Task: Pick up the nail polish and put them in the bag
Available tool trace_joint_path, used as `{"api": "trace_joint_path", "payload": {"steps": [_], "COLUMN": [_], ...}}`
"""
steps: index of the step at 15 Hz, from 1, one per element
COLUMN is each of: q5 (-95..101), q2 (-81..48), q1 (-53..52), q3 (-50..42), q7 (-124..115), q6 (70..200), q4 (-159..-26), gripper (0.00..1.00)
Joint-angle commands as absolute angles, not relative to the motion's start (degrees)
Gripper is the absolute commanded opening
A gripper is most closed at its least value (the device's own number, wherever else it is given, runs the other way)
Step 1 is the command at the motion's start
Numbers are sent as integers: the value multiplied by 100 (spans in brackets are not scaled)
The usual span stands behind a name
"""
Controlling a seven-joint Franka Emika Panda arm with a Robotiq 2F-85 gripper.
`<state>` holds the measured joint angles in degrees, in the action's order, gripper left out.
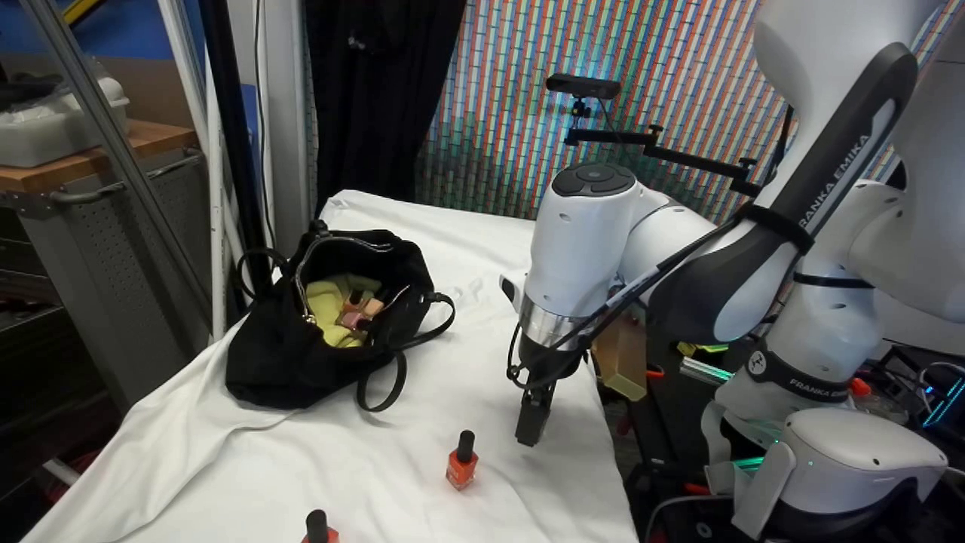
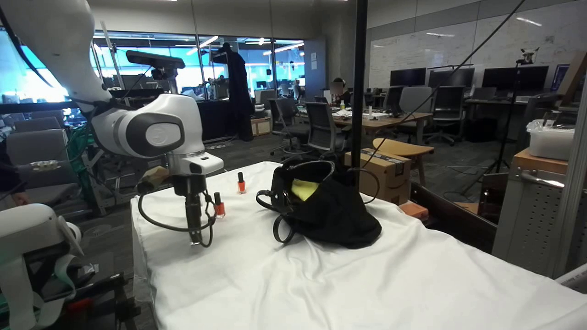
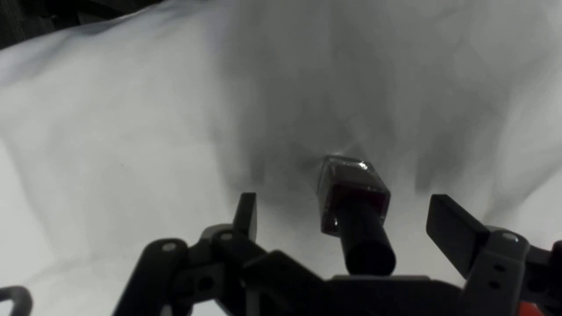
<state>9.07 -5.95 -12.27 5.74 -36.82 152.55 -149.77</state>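
1. In the wrist view, from the left: one black finger [image 3: 246,215] of the gripper [image 3: 344,199]; a strip of white cloth [image 3: 285,206]; the dark red nail polish [image 3: 351,191], its black cap [image 3: 368,250] toward the camera; more cloth; then the opposite finger [image 3: 456,232]
2. The jaws stand wide apart; the dark red bottle is between them on the cloth, clear of both fingers — it is not gripped; whether its cap meets the gripper's palm I cannot tell
3. In an exterior view, at left, the black bag [image 1: 279,369] sits on the cloth, mouth gaping; small bottles [image 1: 353,320], pinkish to tan, lie on its yellowish-green lining [image 1: 324,294]; any labels there are too small to read
4. By that view's lower edge, an orange-red nail polish [image 1: 319,528] is partly cut off; farther right, another orange-red nail polish [image 1: 461,471] stands upright near the gripper, apart from it; pale lettering on its front is illegible
5. At right, the arm [image 1: 701,302] reads "RANKA EMIKA" — a black strap covers the start; its base band [image 1: 814,391] reads "FRANKA E", the rest turned away
6. In an exterior view, a cardboard box [image 2: 385,178], then a whiteboard [image 2: 481,50]; the board's writing is too faint to read
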Motion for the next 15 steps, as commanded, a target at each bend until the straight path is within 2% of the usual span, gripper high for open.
{"api": "trace_joint_path", "payload": {"steps": [1,6,15], "q5": [872,662,882], "q2": [-698,-902,-767], "q1": [-1140,-1104,-1249], "q3": [571,542,421], "q7": [-3295,-2845,-2946], "q6": [15596,15900,15706], "q4": [-15009,-14996,-15009], "gripper": [100,100,100]}}
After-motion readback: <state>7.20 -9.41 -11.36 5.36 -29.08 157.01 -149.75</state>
